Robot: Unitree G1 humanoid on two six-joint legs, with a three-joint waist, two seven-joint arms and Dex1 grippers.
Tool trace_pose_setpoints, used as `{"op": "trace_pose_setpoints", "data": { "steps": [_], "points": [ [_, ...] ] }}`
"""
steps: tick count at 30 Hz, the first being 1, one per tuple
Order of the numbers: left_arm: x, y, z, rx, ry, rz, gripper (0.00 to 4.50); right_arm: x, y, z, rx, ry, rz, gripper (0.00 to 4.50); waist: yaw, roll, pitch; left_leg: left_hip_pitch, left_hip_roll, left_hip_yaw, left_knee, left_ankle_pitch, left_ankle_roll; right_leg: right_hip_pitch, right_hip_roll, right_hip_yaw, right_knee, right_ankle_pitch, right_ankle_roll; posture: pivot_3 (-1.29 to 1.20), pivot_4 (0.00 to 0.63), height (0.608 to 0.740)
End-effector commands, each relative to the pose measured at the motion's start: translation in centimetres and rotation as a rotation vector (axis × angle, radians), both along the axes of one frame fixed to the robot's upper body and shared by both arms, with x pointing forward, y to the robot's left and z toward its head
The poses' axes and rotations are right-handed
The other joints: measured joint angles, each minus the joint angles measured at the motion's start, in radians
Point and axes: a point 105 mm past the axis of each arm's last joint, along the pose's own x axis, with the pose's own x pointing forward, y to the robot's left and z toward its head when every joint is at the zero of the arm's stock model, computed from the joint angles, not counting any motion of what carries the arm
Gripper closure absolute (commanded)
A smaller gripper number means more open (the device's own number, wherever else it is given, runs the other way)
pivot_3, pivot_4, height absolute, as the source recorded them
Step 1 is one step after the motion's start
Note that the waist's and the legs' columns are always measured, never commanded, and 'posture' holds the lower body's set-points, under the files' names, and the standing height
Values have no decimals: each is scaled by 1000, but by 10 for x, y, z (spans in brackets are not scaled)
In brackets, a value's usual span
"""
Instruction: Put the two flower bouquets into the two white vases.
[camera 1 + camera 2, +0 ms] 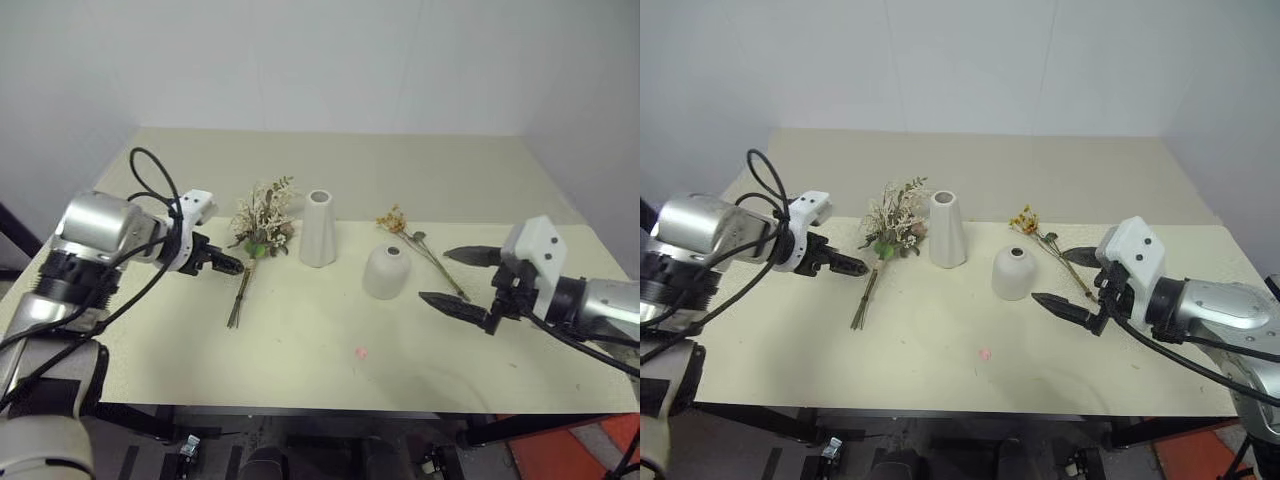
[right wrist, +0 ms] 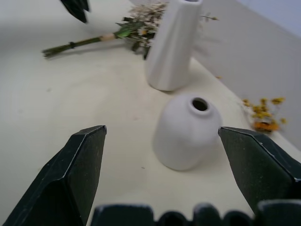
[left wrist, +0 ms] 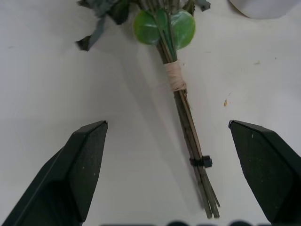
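A tall, slim, tapered matte white cone vase (image 1: 317, 228) is standing upright near the middle of the pale beige tabletop (image 1: 300, 350), and nothing is sitting in its open mouth. Just beside it, toward the robot's right, a short, squat, dome-shaped matte white vase (image 1: 386, 271) is also standing upright, its small round mouth showing dark and holding no stems.

The big bushy bouquet of cream-beige dried sprays with green leaves (image 1: 261, 228) is lying flat on the table on the cone vase's left side, its bound stems pointing toward the robot. The small thin sprig of yellow-orange flowers (image 1: 393, 220) is lying on the table behind and to the right of the dome vase.

The left gripper (image 1: 222, 265) is hovering over the big bouquet's stems with its black fingers spread wide, touching nothing. The right gripper (image 1: 462, 280) is hanging near the dome vase, fingers likewise spread and gripping nothing.
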Motion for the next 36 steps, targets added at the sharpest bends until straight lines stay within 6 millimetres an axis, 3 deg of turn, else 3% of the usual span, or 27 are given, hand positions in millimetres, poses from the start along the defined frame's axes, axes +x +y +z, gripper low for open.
{"op": "trace_pose_setpoints", "data": {
  "steps": [1, 5, 11, 18, 21, 31, 33, 36],
  "points": [
    [10, 0, 8, 32, -40, 6, 0, -2, 3, 10, -48, 3, 71, 14, -2, 0, 0, 0, 0, 0, 0, 0, 0, 0, 0, 0, 0, 0, 0, 0, 150, 740],
    [13, -3, -2, 45, -14, 32, 0, 14, 1, 16, -95, 10, 120, 14, -8, 0, 0, 0, 0, 1, 0, 0, 0, 0, 0, 0, 0, 0, 1, 0, 150, 740],
    [16, -26, -8, 38, -8, -8, 0, 39, 4, 19, -152, 9, 177, 14, -4, 0, 0, -1, 0, 0, 0, 0, 0, -1, 0, 0, 0, 0, 0, 0, 150, 740],
    [19, -34, -15, 40, -5, -15, 0, 43, 8, 17, -165, 11, 201, 14, -1, 0, 0, -4, 0, 0, 0, 0, 0, -4, -1, 0, 0, 0, 0, 0, 150, 740],
    [26, -37, -18, 54, -25, -16, 605, 42, 6, 16, -171, 10, 189, 0, -1, 0, 0, -4, -1, 0, 1, 0, 0, -4, -1, 0, 0, 0, 0, 0, 150, 740],
    [44, -43, -21, 83, -74, -7, 3952, 34, -3, 15, -172, 9, 130, 0, 0, 0, 0, -4, -5, -1, 1, 0, 0, -3, -5, 0, 1, 0, 1, 0, 150, 740],
    [48, -42, -20, 92, -87, -4, 4377, 33, -3, 14, -171, 9, 120, 0, -2, 0, 0, -4, -6, 0, 1, 0, 0, -3, -7, 0, 1, 0, 1, 0, 150, 740],
    [53, -40, -18, 109, -129, 5, 4380, 31, -4, 13, -166, 9, 109, 0, -1, 0, 0, -4, -7, -1, 1, 0, 0, -3, -8, 0, 1, 0, 2, 0, 150, 740]
  ]
}}
